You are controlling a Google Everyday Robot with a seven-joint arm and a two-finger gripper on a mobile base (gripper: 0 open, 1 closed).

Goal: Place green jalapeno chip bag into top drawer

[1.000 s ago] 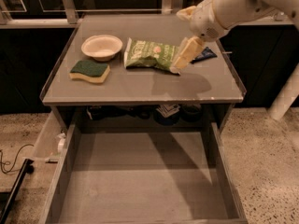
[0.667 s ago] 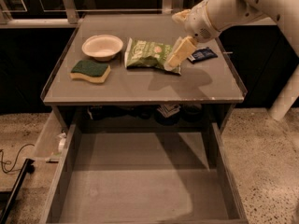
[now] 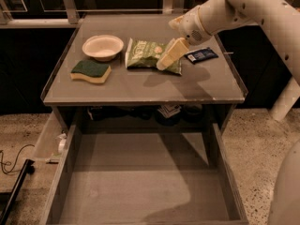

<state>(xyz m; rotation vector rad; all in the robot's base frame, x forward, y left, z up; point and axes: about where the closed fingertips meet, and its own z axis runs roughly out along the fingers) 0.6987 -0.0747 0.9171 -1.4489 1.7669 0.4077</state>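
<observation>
the gripper (image 3: 168, 56) is tilted, pointing down and left. the wrist (image 3: 197, 25) sits just above and right of it; the arm (image 3: 262, 6) continues further right.

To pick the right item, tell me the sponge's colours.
Sponge: dark green top, yellow base, camera view. Gripper is at the green jalapeno chip bag.

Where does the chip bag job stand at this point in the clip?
Done: the top drawer is pulled out. In hand: the claw is at one end of the green jalapeno chip bag, which lies on the tabletop, not lifted. Left: grip it, carry it forward and set it in the drawer.
</observation>
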